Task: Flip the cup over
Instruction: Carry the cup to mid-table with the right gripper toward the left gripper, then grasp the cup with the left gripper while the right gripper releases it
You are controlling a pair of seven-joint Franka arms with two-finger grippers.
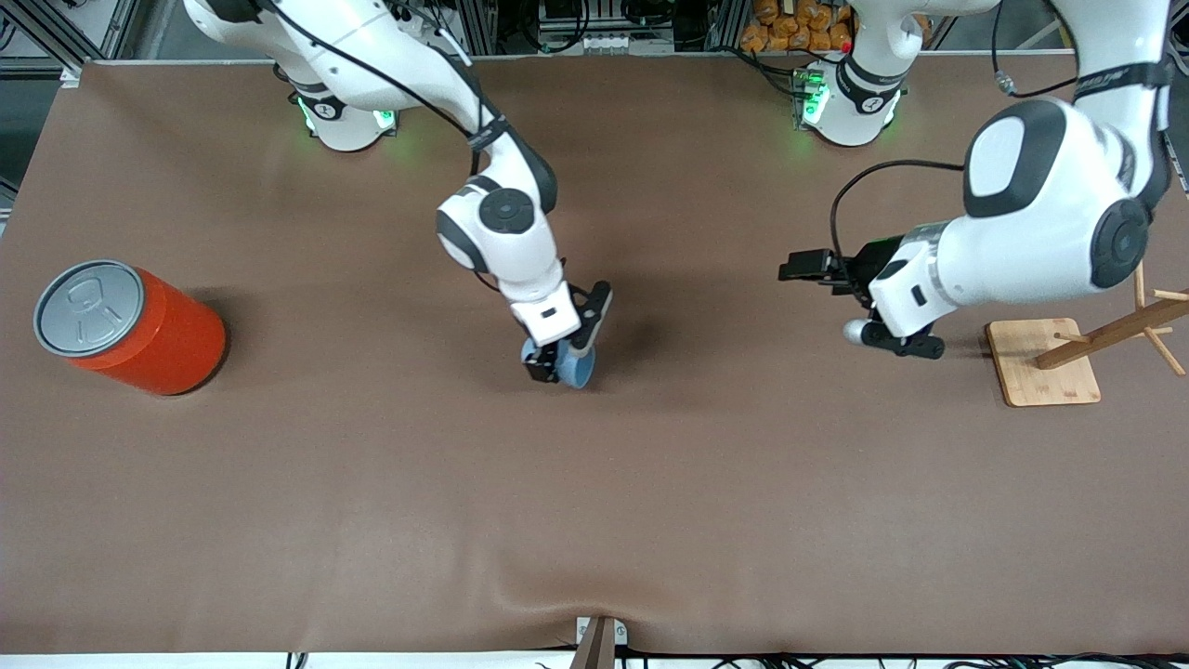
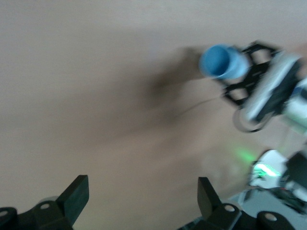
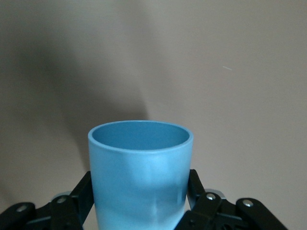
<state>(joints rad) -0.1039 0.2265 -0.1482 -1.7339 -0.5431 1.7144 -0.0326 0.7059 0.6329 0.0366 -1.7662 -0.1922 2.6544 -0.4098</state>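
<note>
Light-blue tapered plastic cup (image 1: 576, 366), frame centre: light, rigid, slick; right gripper (image 1: 563, 358) clamps its lower wall. Left gripper (image 1: 894, 342), spread wide at centre-right, is moving.

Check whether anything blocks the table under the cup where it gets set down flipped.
Nothing visible does. The right tool is shut on the cup over bare table; the orange can and wooden stand sit toward either end. The left tool is moving, open.
</note>
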